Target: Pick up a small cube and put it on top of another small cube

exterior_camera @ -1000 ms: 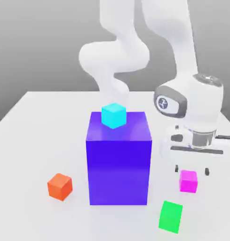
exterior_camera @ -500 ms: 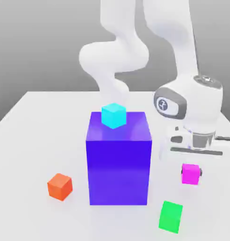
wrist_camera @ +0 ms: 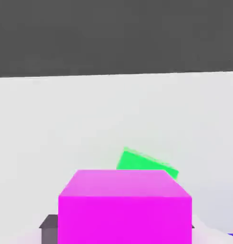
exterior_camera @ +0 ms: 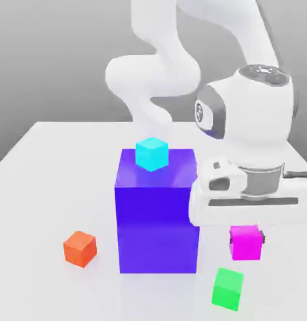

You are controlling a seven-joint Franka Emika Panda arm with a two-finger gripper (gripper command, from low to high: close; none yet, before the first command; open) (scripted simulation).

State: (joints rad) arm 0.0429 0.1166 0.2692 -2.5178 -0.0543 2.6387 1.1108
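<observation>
The small magenta cube point(exterior_camera: 246, 242) sits between the fingers of my gripper point(exterior_camera: 247, 238), which is shut on it just below the white hand. A dark fingertip point(exterior_camera: 263, 235) shows at the cube's side toward the exterior view's right. In the hand view the magenta cube point(wrist_camera: 125, 205) is large and close, held by the gripper point(wrist_camera: 123, 226), with one dark finger point(wrist_camera: 49, 223) beside it. A small cyan cube point(exterior_camera: 150, 153) rests on top of the big blue-purple block point(exterior_camera: 157, 213), to the exterior view's left of my hand.
A small green cube point(exterior_camera: 228, 287) lies on the white table point(exterior_camera: 43, 188) just in front of the held cube; the green cube point(wrist_camera: 146, 162) shows behind the magenta one in the hand view. A small orange cube point(exterior_camera: 80, 248) lies at the exterior view's left of the big block.
A second ago the fingers stood open around the magenta cube; they closed on it. Since then the hand has swung toward the exterior view's left with the cube, close to the big block.
</observation>
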